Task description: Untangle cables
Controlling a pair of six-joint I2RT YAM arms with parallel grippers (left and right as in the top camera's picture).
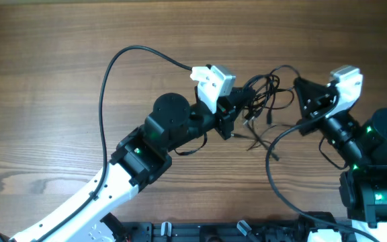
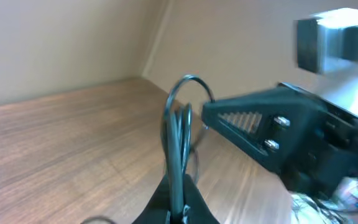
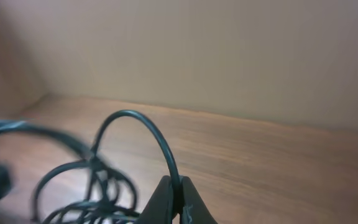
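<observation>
left claw (image 2: 178,198) is pinched tight on a strand of the black cables (image 1: 266,99), right claw (image 3: 179,194) same deal. the tangle sits right between the two claws.

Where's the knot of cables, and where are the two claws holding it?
cable tangle (image 1: 262,96), overhead view, middle of the black loops.
left gripper (image 2: 179,208), left wrist view, between its fingertips, closed on a strand.
right gripper (image 3: 178,200), right wrist view, between its fingertips, closed on a loop.
</observation>
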